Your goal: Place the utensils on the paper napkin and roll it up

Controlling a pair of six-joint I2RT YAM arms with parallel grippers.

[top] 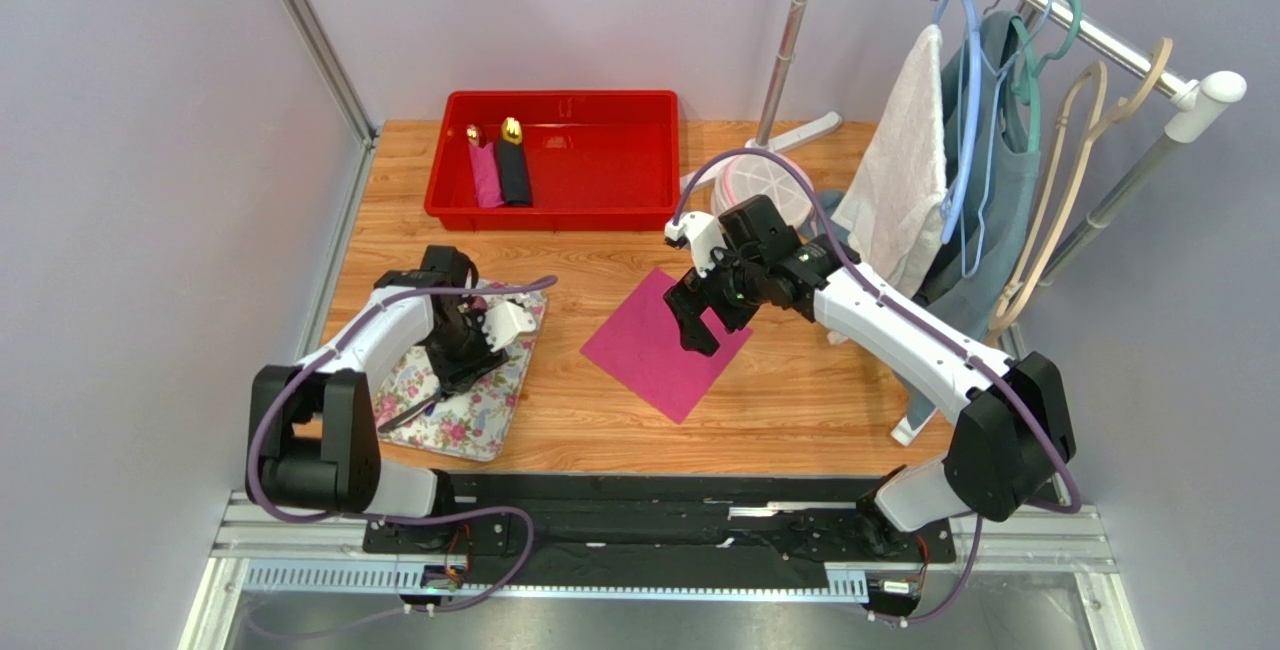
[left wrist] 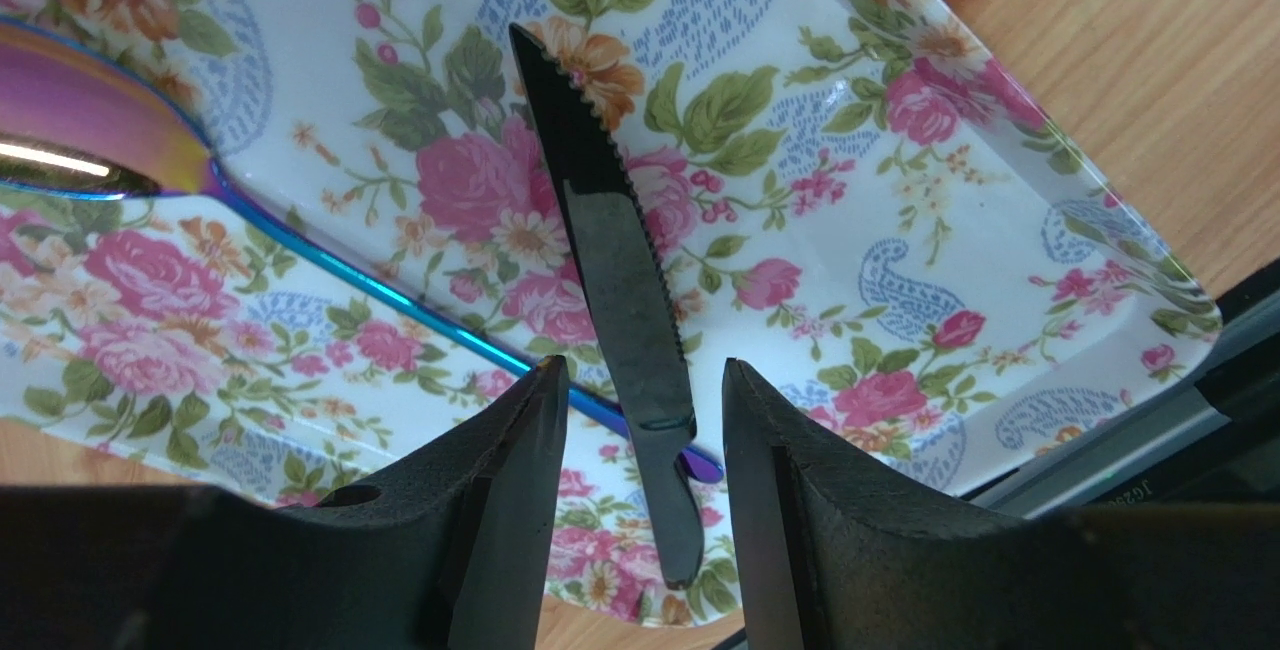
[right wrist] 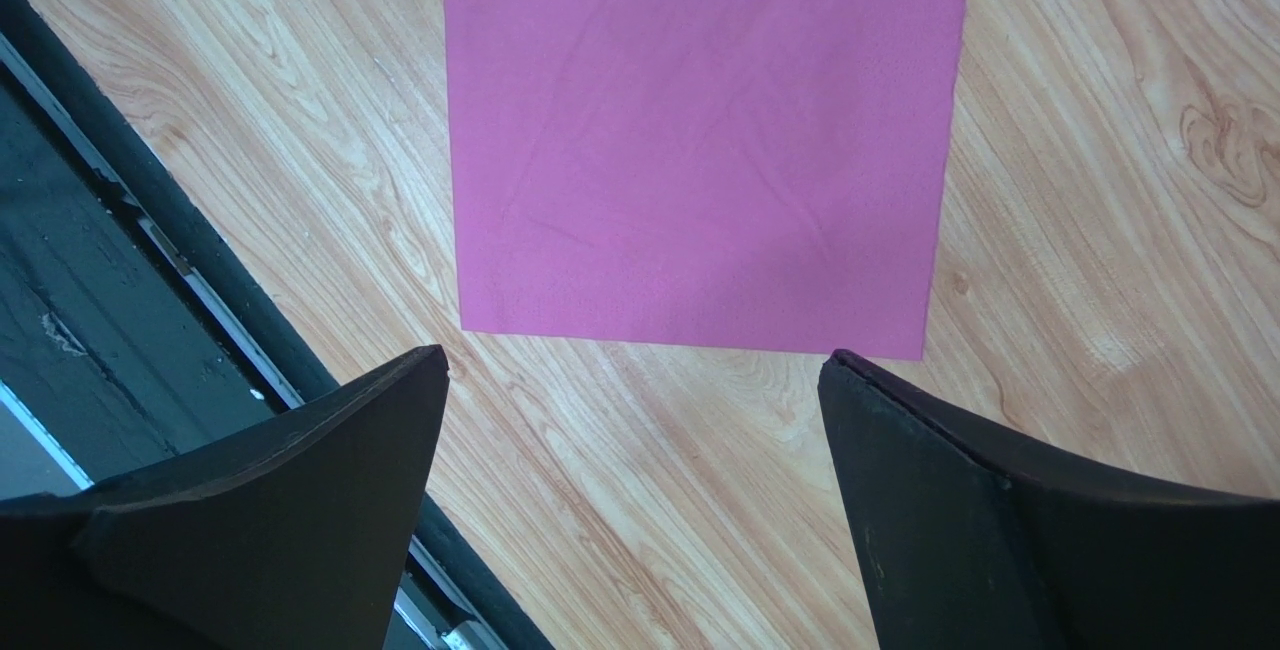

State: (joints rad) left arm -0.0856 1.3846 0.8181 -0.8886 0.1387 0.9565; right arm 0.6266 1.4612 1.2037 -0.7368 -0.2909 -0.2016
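We see the pink napkin [right wrist: 706,125] lying flat and unrolled on the wooden surface [right wrist: 1112,230]. The right fingers [right wrist: 301,515] hang well above one edge of the napkin, spread wide apart and holding nothing.

Left of the napkin in the top view, and apart from it, a floral tray [left wrist: 962,230] rests on the surface. Both utensils we can make out lie on this tray, not on the napkin. One is a black knife [left wrist: 624,290] with a serrated edge. The other is a spoon [left wrist: 90,125] with a shiny purple-tinted bowl. The spoon's bluish handle passes under the knife, so the two cross.

The left fingers [left wrist: 496,500] are low over the tray, one on each side of the knife's handle. They are partly drawn in, but a narrow gap shows on both sides, so they are apart and not clamped on it.

Beyond the napkin, toward the far edge of the surface, a red bin [top: 549,211] holds a pink roll [top: 484,173] and a black roll [top: 514,173] side by side, each with a gold tip showing. Right of the napkin stands a clothes rack [top: 1052,13] with hangers and a pale towel [top: 902,170].
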